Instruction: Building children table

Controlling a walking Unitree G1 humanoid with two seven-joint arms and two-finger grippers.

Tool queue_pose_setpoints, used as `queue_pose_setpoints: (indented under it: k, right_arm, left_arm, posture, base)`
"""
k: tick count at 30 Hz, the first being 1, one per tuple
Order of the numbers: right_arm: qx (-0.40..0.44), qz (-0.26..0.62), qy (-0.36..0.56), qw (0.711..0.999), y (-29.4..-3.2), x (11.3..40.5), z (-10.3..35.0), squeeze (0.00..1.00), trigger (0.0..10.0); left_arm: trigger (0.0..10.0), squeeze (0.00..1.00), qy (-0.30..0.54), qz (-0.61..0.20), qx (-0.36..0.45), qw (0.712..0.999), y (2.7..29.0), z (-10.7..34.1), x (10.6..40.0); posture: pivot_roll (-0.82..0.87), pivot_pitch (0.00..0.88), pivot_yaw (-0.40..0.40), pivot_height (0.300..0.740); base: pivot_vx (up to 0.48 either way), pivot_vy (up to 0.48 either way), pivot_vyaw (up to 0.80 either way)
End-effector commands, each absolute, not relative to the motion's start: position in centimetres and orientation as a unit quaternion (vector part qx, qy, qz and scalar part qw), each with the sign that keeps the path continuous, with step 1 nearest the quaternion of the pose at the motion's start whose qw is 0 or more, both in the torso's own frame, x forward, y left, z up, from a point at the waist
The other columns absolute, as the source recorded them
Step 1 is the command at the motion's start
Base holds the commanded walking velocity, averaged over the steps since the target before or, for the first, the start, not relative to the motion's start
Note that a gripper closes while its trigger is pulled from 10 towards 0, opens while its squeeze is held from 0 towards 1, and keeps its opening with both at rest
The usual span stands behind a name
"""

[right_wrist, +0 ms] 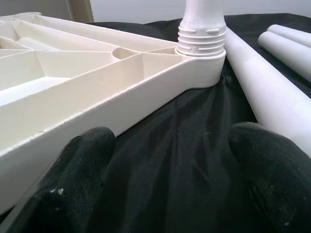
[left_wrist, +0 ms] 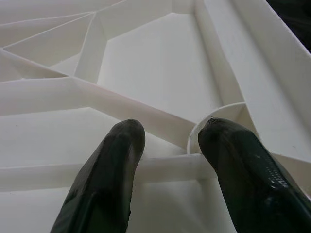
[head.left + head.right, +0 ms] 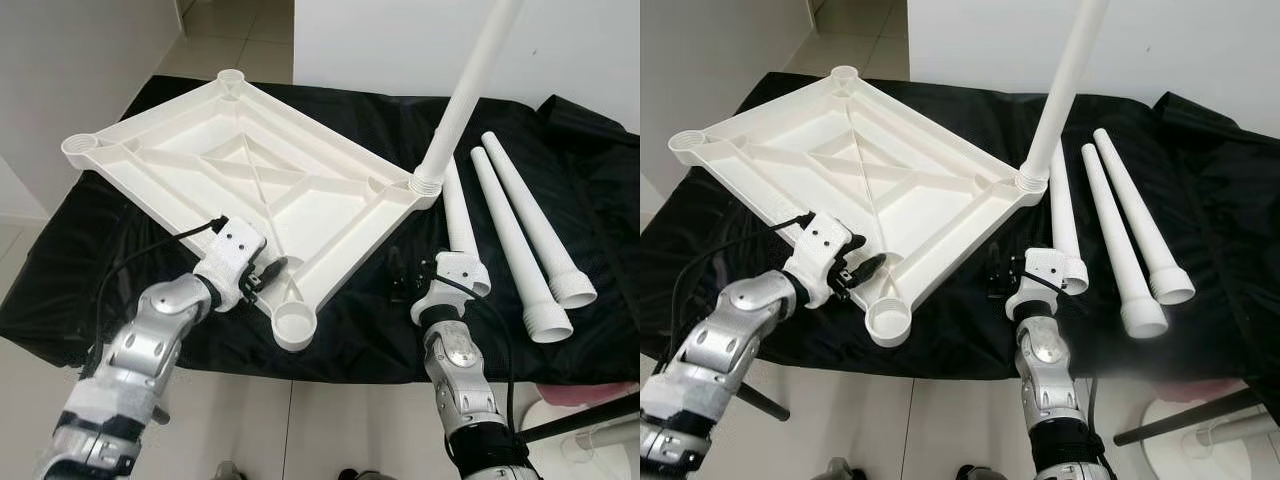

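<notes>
— What do you have in front of you, and how many of each?

— I count one white tabletop (image 3: 250, 170), lying underside up on a black cloth (image 3: 90, 230), its ribs and four corner sockets showing. I count four white legs. One leg (image 3: 465, 90) stands upright, screwed into the socket at the right corner. The other three legs (image 3: 515, 235) lie loose on the cloth to the right of it, side by side, wide ends toward me.

— Where are your grippers?

— My left gripper (image 3: 265, 275) sits at the tabletop's near edge, just beside the empty near socket (image 3: 294, 321). In the left wrist view its two fingers (image 2: 109, 174) stand apart over a rib, with a curved inner rib right by one fingertip. I see nothing clamped between them; whether the tips touch the plastic I cannot tell.

— And the right?

— My right gripper (image 3: 405, 275) hovers low over the cloth, between the tabletop's right edge and the nearest loose leg (image 3: 460, 225). Its fingers (image 1: 82, 184) are spread wide with only black cloth between them. In the right wrist view the tabletop's side wall runs along one finger, the loose leg lies beside the other, and the mounted leg's threaded base (image 1: 200, 41) is straight ahead, well apart from the tips.
</notes>
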State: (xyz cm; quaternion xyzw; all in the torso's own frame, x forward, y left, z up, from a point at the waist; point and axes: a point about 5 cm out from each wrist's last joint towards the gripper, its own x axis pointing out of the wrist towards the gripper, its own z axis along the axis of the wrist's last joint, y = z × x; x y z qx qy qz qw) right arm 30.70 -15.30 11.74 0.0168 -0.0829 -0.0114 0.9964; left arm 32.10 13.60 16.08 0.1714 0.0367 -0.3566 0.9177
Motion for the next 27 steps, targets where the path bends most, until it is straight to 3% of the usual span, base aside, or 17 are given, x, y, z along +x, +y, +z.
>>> queue_pose_setpoints:
  k: [1, 6, 7, 8, 9, 11, 15, 18, 23, 24, 27]
  right_arm:
    - [0.018, -0.012, -0.065, 0.998, -15.4, 30.3, 10.9, 0.00, 10.0]
    - [0.017, -0.006, -0.061, 0.998, -15.3, 30.3, 10.8, 0.00, 10.0]
    - [0.015, -0.003, -0.061, 0.998, -15.3, 30.3, 10.8, 0.00, 10.0]
    - [0.015, -0.003, -0.061, 0.998, -15.3, 30.3, 10.8, 0.00, 10.0]
    - [0.014, -0.002, -0.061, 0.998, -15.4, 30.3, 10.8, 0.00, 10.0]
    - [0.009, 0.009, -0.059, 0.998, -15.4, 30.1, 10.6, 0.00, 10.0]
    - [0.005, 0.012, -0.057, 0.998, -15.5, 30.0, 10.5, 0.00, 10.0]
    - [-0.002, 0.015, -0.055, 0.998, -16.0, 29.9, 10.5, 0.00, 10.0]
    - [-0.003, 0.015, -0.054, 0.998, -16.1, 29.9, 10.5, 0.00, 10.0]
    - [-0.002, 0.015, -0.055, 0.998, -16.1, 30.0, 10.5, 0.00, 10.0]
    - [-0.002, 0.014, -0.057, 0.998, -16.0, 30.1, 10.7, 0.00, 10.0]
  left_arm:
    - [10.0, 0.00, 0.043, -0.347, 0.174, 0.920, 15.0, 16.2, 32.5]
    - [10.0, 0.00, 0.043, -0.362, 0.180, 0.914, 16.9, 17.4, 33.2]
    - [10.0, 0.16, 0.051, -0.378, 0.171, 0.909, 17.3, 17.4, 33.2]
    - [10.0, 0.16, 0.051, -0.378, 0.171, 0.909, 17.3, 17.4, 33.2]
    - [10.0, 1.00, 0.057, -0.389, 0.163, 0.905, 17.6, 17.5, 33.2]
    - [10.0, 1.00, 0.070, -0.433, 0.168, 0.883, 18.0, 17.3, 32.9]
    - [10.0, 1.00, 0.076, -0.449, 0.170, 0.874, 18.0, 17.2, 32.9]
    - [10.0, 1.00, 0.106, -0.492, 0.212, 0.837, 17.9, 16.1, 33.0]
    - [10.0, 1.00, 0.118, -0.491, 0.246, 0.827, 17.9, 15.3, 33.3]
    - [10.0, 0.00, 0.127, -0.481, 0.258, 0.828, 18.0, 14.9, 33.8]
    - [10.0, 0.00, 0.128, -0.480, 0.274, 0.824, 17.9, 14.9, 34.4]
  posture:
    - [0.04, 0.130, -0.021, 0.740]
    - [0.04, 0.123, -0.027, 0.740]
    - [0.04, 0.118, -0.032, 0.740]
    - [0.04, 0.118, -0.032, 0.740]
    - [0.04, 0.118, -0.032, 0.740]
    - [0.04, 0.112, -0.039, 0.740]
    - [0.04, 0.110, -0.041, 0.740]
    - [0.04, 0.115, -0.045, 0.740]
    - [0.04, 0.119, -0.044, 0.740]
    - [0.03, 0.122, -0.039, 0.740]
    - [0.03, 0.123, -0.039, 0.740]
  base:
    - [0.000, 0.000, 0.00]
    - [0.000, 0.000, 0.00]
    - [0.000, 0.000, 0.00]
    - [0.000, 0.000, 0.00]
    - [0.000, 0.000, 0.00]
    - [0.000, 0.000, 0.00]
    - [0.000, 0.000, 0.00]
    - [0.000, 0.000, 0.00]
    - [0.000, 0.000, 0.00]
    - [0.000, 0.000, 0.00]
    - [0.000, 0.000, 0.00]
